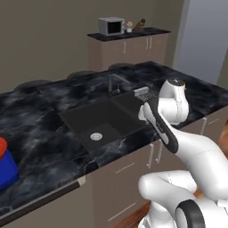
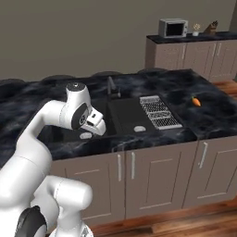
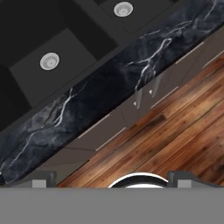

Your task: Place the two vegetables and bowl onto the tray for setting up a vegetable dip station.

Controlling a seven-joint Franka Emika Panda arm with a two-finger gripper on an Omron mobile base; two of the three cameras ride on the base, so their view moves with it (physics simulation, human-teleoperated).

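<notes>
Item: gripper (image 2: 96,121). Hanging above the counter's front edge by the sink (image 1: 100,122), jaws standing wide, carrying nothing.

Item: carrot (image 2: 196,101). Small, orange, tapered, lying on the counter (image 2: 203,115) right of the rack (image 2: 159,111), well apart from the gripper.

Item: tray (image 1: 6,171). Bright blue, sitting at the far left of the counter, cropped by the picture's edge.

Item: bowl (image 1: 2,147). Red-orange, showing as a sliver above the tray; whether it is resting on it cannot be told.

Item: pickle. Not locatable here.

Risks, as judged: carrot and tray are lying at opposite ends of the counter, so a long carry is looming; a tapered, smooth piece is likely to be slipping from a loose pinch or rolling when nudged. The open sink is waiting between them for anything dropped.

Materials: counter is glossy black marble with pale veins; sink is matte black, two basins with round steel drains (image 3: 49,61); rack is ribbed wire; cabinets are flat taupe; floor is reddish wood planks.
</notes>
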